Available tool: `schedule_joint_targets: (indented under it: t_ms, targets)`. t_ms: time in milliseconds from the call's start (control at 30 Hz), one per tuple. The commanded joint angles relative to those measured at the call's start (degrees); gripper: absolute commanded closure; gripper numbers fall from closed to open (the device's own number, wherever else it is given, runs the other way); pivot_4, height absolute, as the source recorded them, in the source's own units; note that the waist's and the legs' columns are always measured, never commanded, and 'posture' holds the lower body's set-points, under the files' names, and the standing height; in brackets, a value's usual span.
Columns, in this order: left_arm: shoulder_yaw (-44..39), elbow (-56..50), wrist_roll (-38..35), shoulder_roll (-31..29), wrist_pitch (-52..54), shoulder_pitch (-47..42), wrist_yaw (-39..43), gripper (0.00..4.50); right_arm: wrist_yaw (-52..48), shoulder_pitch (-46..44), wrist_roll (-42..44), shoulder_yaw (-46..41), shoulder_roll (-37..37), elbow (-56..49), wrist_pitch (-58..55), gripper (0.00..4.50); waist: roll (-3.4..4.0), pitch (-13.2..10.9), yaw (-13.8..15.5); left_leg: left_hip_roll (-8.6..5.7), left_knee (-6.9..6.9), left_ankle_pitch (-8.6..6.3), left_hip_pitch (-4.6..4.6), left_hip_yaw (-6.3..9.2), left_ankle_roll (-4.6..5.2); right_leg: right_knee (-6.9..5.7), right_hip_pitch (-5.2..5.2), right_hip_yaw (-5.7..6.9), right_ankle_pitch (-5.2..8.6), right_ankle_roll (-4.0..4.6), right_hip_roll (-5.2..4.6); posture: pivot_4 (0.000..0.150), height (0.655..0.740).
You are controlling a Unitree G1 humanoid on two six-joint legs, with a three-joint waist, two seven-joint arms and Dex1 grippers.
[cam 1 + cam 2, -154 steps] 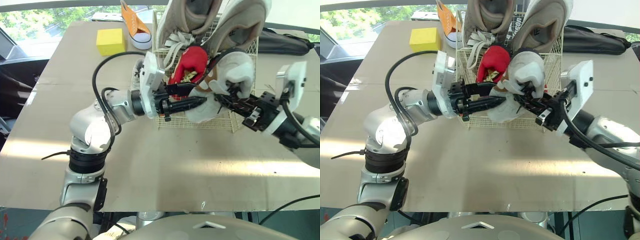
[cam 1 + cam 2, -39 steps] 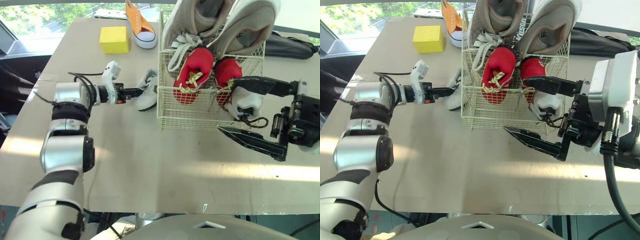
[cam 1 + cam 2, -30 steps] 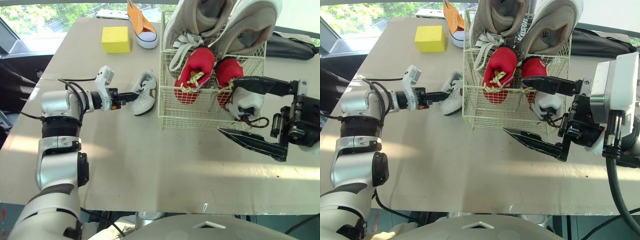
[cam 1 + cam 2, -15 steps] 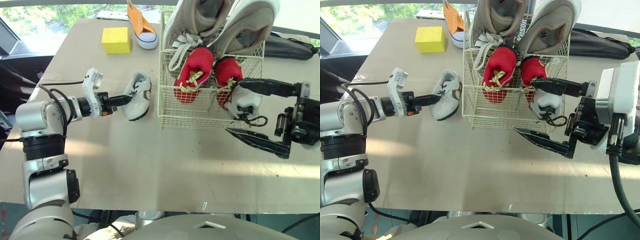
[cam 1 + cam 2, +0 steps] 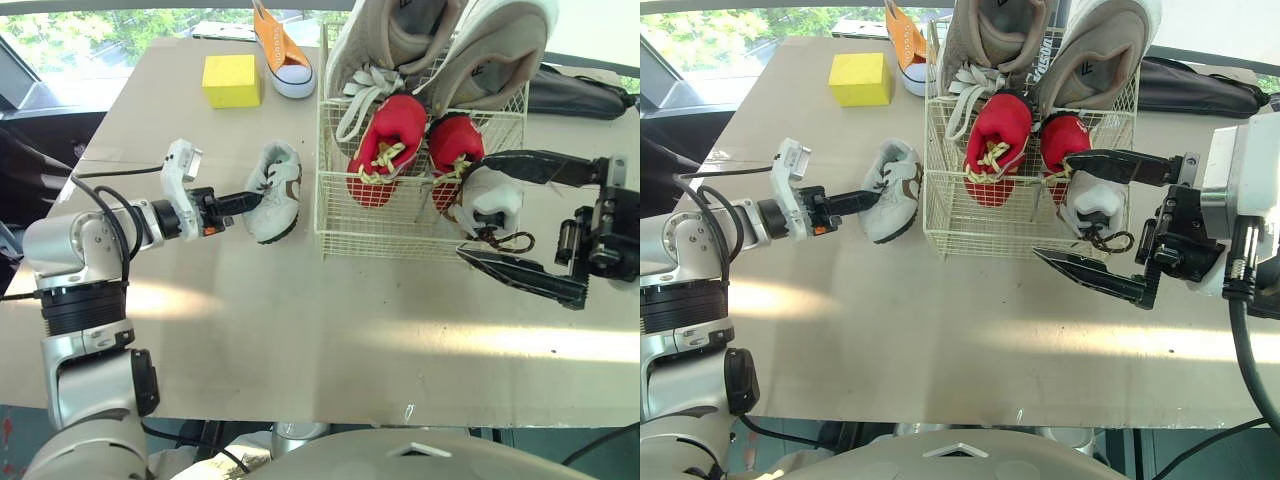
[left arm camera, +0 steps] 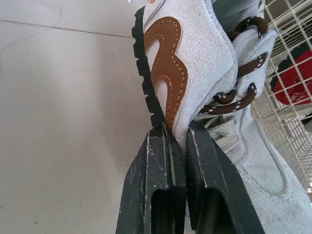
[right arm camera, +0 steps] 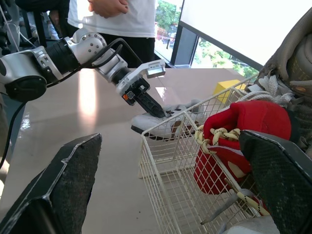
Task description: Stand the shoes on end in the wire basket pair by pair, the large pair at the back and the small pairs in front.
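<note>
A small white shoe with brown trim [image 5: 276,188] sits just left of the wire basket [image 5: 400,246]. My left gripper [image 5: 240,199] is shut on its side by the laces, and in the left wrist view the fingers [image 6: 158,165] pinch it there. Two large beige shoes [image 5: 392,40] stand on end at the basket's back. Two small red shoes [image 5: 385,150] stand in front of them. Another small white shoe [image 5: 492,205] stands at the basket's right front corner. My right gripper [image 5: 474,210] is wide open around that corner, holding nothing.
An orange sneaker [image 5: 280,55] and a yellow block [image 5: 224,80] lie at the table's far left. A black bag [image 5: 585,92] lies behind the basket on the right. A person [image 7: 117,19] stands beyond the table. Bare tabletop stretches in front of the basket.
My left gripper has drawn the white shoe a little to the left, away from the basket. My right gripper has backed off slightly to the right, still open.
</note>
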State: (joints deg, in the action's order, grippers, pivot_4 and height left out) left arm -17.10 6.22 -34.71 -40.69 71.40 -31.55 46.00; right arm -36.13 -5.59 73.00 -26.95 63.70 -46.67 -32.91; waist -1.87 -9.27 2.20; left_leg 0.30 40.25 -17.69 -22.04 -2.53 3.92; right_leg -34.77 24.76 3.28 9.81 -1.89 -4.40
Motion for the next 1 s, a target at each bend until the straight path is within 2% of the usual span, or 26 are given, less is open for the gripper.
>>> schedule_joint_targets:
  t_ms: [33,167,333,500,600,667,833,933,1000]
  targets:
    - [-0.94,-2.72,-1.66,-1.3,-1.16,-0.31,0.25,4.43,-0.62,-1.21,-0.39,-0.58,-0.68,-0.37,0.46,0.0,0.0,0.0,-0.01,0.0,0.0,0.0,0.0,-0.01,0.0,0.0,0.0,0.0,0.0,0.0,0.0,0.15,0.74]
    - [-2.04,-2.58,-1.74,-1.01,-3.59,-0.53,-0.1,4.43,-0.82,-1.31,-0.96,-0.71,-1.21,-0.55,0.43,0.0,0.0,0.0,-0.01,0.0,0.0,0.0,0.01,-0.02,0.0,0.0,0.0,0.0,0.0,0.0,0.01,0.15,0.74]
    - [-8.05,-5.81,-3.88,0.74,-8.99,-0.15,-1.89,4.43,0.18,0.49,-2.04,-2.4,-2.57,-1.02,0.32,0.0,0.0,0.0,0.0,0.0,0.0,0.0,0.0,-0.01,0.0,0.0,0.0,0.0,0.0,0.0,0.01,0.15,0.74]
    - [-13.12,-15.88,-6.6,1.55,-17.86,1.73,-2.12,4.43,5.58,-0.05,0.8,-1.0,-4.53,-0.08,-0.64,0.0,0.01,0.0,-0.06,0.0,0.0,-0.01,0.01,-0.02,-0.02,0.02,0.0,-0.02,0.0,0.01,-0.04,0.15,0.74]
    - [-14.7,-21.89,-11.15,1.54,-17.78,0.52,-3.62,4.43,5.83,-2.45,0.78,1.25,-5.18,1.27,-0.63,0.0,0.01,0.0,-0.05,0.0,0.0,0.02,0.05,-0.02,-0.07,0.0,-0.02,-0.01,-0.01,0.01,-0.04,0.15,0.74]
    - [-16.14,-26.34,-17.0,1.79,-16.22,-2.51,-6.3,4.43,4.44,-4.02,-0.21,2.53,-5.77,2.3,-0.12,0.0,0.0,-0.01,0.07,0.0,0.0,0.02,0.08,-0.02,-0.07,0.0,-0.06,0.01,-0.01,0.01,-0.03,0.15,0.74]
    - [-14.85,-35.25,-26.52,1.99,-15.87,-3.98,-10.74,4.43,-1.45,-2.37,-5.84,2.2,-7.31,3.41,1.91,0.0,0.14,0.07,-0.04,-0.05,0.02,0.03,0.11,-0.07,-0.06,0.02,-0.13,-0.02,-0.01,0.0,0.01,0.15,0.74]
    - [-9.68,-40.54,-23.44,3.78,-21.39,-0.57,-9.52,4.43,-3.47,-0.92,-8.85,1.68,-8.59,3.54,3.1,0.0,0.17,0.08,-0.04,-0.04,0.0,0.04,0.19,-0.08,-0.06,0.04,-0.21,-0.04,0.0,-0.02,0.16,0.15,0.74]
    - [-4.27,-41.78,-16.17,6.06,-29.11,2.52,-8.21,4.43,-3.46,-0.31,-10.21,1.76,-9.37,3.05,3.42,0.0,0.21,0.07,-0.01,-0.03,0.0,0.05,0.27,-0.15,-0.07,0.01,-0.25,-0.11,0.0,-0.01,0.25,0.15,0.74]
